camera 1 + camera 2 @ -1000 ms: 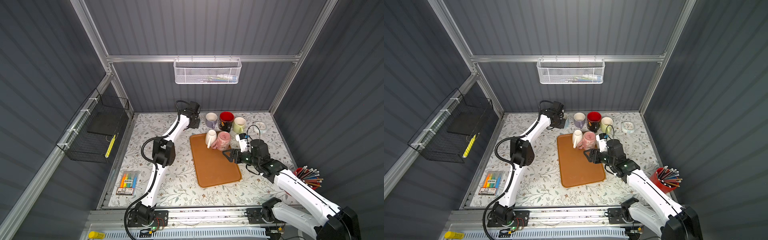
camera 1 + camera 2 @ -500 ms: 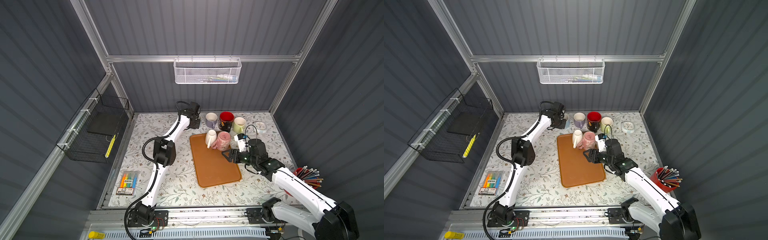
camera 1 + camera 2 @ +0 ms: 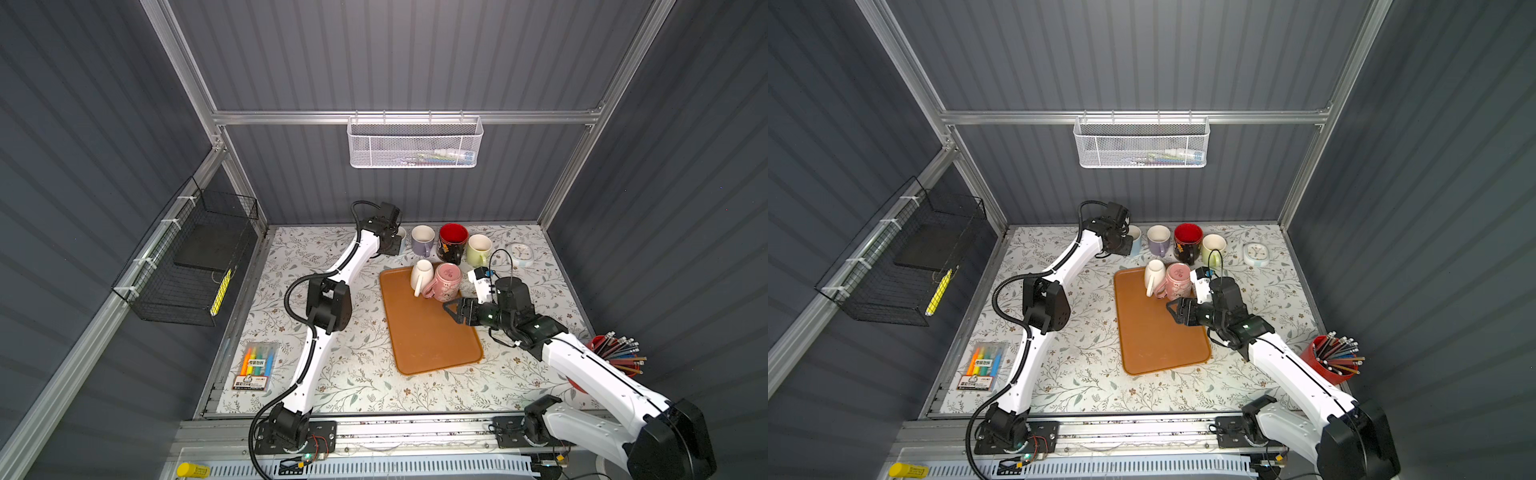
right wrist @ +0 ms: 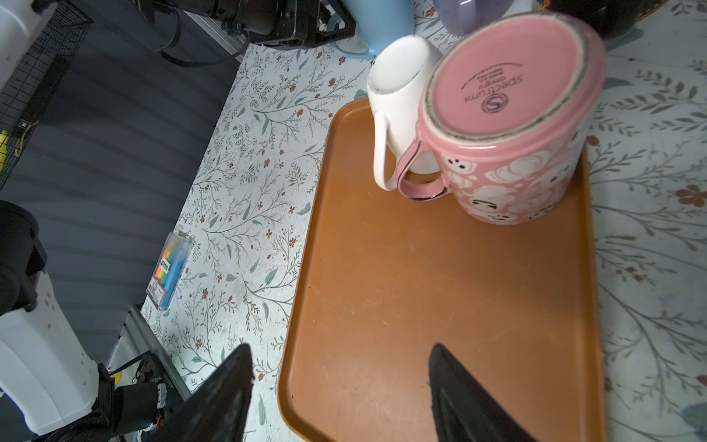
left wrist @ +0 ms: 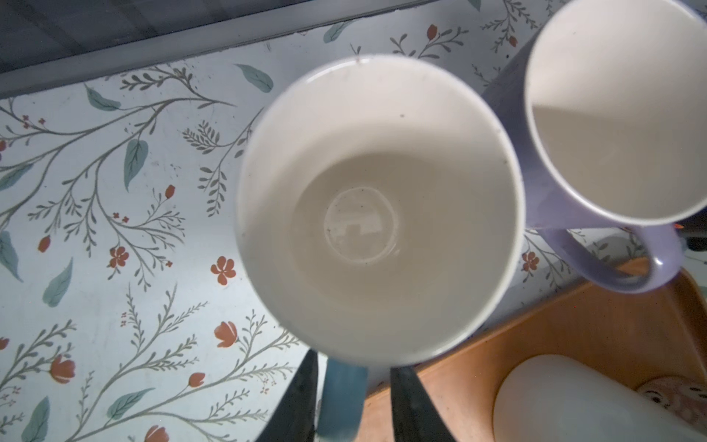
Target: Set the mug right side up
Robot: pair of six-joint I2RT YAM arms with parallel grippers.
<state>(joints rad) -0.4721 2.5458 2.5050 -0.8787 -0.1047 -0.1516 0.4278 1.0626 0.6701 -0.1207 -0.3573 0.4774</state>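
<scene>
- A pink mug (image 3: 446,282) stands upside down, base up, at the far end of an orange tray (image 3: 432,345). It seems to touch a white mug (image 3: 422,274), which is also upside down.
- The right gripper (image 3: 451,311) hovers well above the tray, just beside the pink mug. Its jaws are spread wide and hold nothing.
- At the back of the table a blue mug (image 5: 378,214) stands upright.
- The left gripper (image 5: 354,363) straddles the blue mug's handle. Its fingers are slightly parted, with a gap on one side, so the grasp looks loosened.
- Next along the row, a lavender mug (image 3: 423,240), a red mug (image 3: 453,241) and a pale green mug (image 3: 478,248) also stand upright.
- Judged progress: four mugs are righted, and the two on the tray are left to turn.
</scene>
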